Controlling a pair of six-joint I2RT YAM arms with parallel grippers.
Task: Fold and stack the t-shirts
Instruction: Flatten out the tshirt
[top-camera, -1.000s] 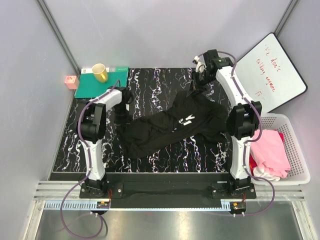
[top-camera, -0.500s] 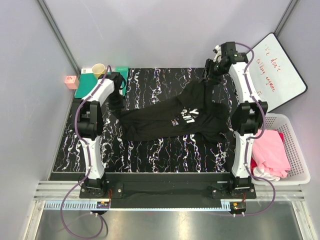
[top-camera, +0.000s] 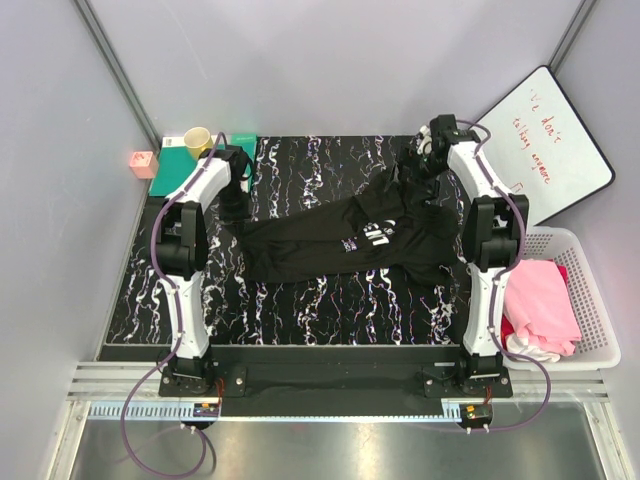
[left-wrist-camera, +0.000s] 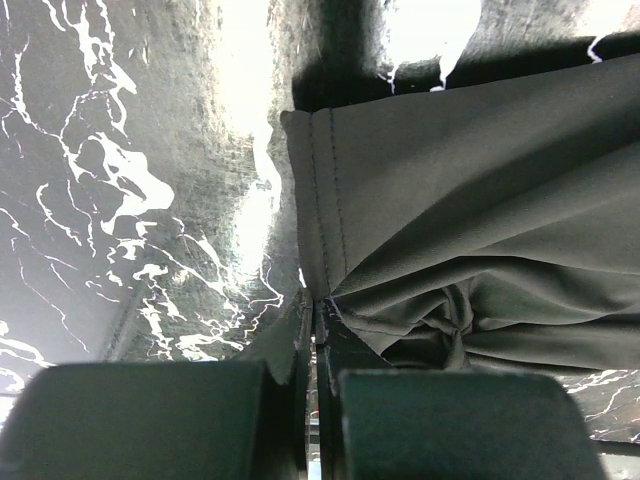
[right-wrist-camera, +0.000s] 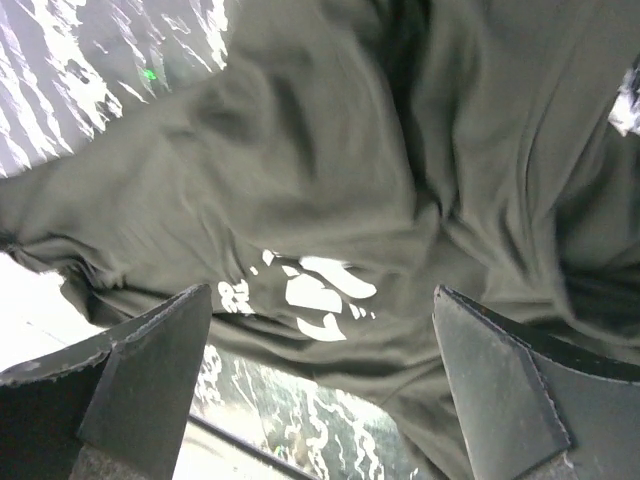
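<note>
The black t-shirt with white lettering lies pulled out long across the marbled table. My left gripper is at its left end, shut on the stitched hem; in the left wrist view my left gripper has its jaws pressed together on the cloth. My right gripper hovers over the shirt's far right part, and in the right wrist view my right gripper is wide open with nothing between its fingers, over the shirt. A pink t-shirt and a white one lie in the basket.
A white basket stands off the table's right edge. A whiteboard leans at the back right. At the back left lie a teal mat, a yellow cup and a small pink box.
My right gripper has opened and let go of the black shirt, whose far right part has dropped to the table. The left gripper drew the hem a little toward the back.
</note>
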